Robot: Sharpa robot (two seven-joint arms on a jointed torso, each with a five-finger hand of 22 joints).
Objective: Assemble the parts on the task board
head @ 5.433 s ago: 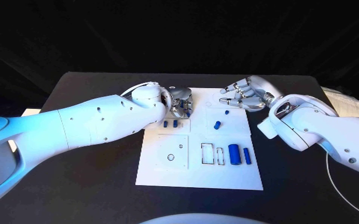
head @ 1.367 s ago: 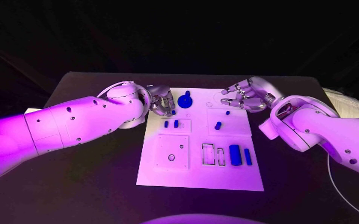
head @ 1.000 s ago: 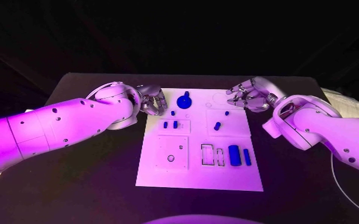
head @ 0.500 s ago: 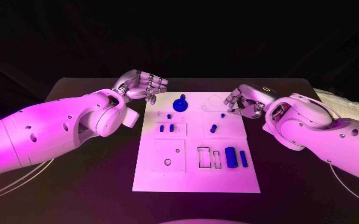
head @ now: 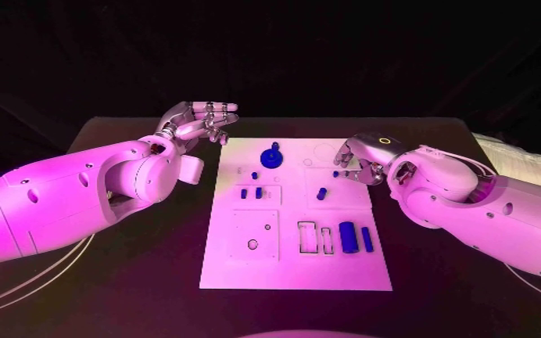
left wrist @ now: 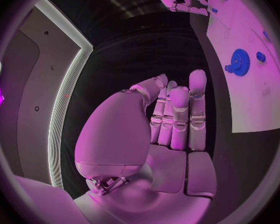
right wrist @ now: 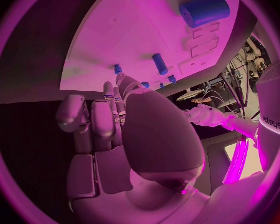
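The white task board (head: 295, 264) lies in the middle of the black table. On its far part sits a blue gear (head: 272, 156), with small blue pegs (head: 250, 193) nearer and to the left. Two more pegs (head: 321, 193) stand right of centre. A thick blue cylinder (head: 349, 237) and a thin one (head: 367, 237) lie at the near right. My left hand (head: 203, 123) hovers off the board's far left corner, fingers extended side by side (left wrist: 177, 114), holding nothing. My right hand (head: 359, 158) hangs at the board's far right edge, fingers loosely curled (right wrist: 109, 119), nothing in it.
Black table (head: 135, 275) surrounds the board on all sides. Outlined rectangular slots (head: 309, 238) and a square plate with a hole (head: 255, 235) mark the board's near half. In the right wrist view the thick cylinder (right wrist: 204, 10) and a peg (right wrist: 159, 63) lie beyond the fingers.
My left hand has lifted off the board's far left part and drawn back beyond its corner. My right hand has turned and sunk a little at the far right edge. The parts lie as before.
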